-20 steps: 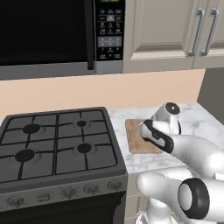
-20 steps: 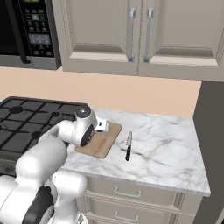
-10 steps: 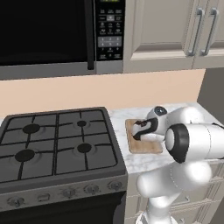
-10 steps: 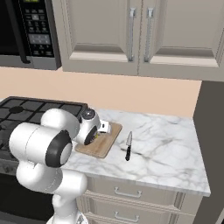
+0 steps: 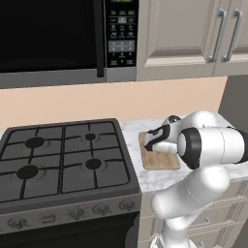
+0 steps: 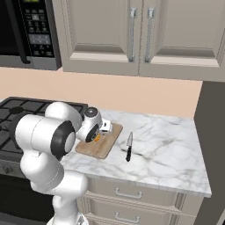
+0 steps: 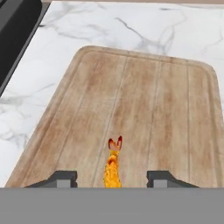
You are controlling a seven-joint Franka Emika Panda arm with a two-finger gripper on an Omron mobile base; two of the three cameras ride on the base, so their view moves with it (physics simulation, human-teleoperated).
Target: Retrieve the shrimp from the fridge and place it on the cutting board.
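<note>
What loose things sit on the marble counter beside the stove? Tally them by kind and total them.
Light-brown wooden cutting board: 1
Tiny orange shrimp, lying on the board: 1
Black-handled knife, on the marble right of the board: 1
Total: 3

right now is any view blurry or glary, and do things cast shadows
Hand view: soft and slightly blurred up close; the shrimp on the cutting board casts no clear shadow, no glare. Right base view: sharp, evenly lit; no shadow beside the knife. Left base view: sharp, microwave door dark, no glare.
</note>
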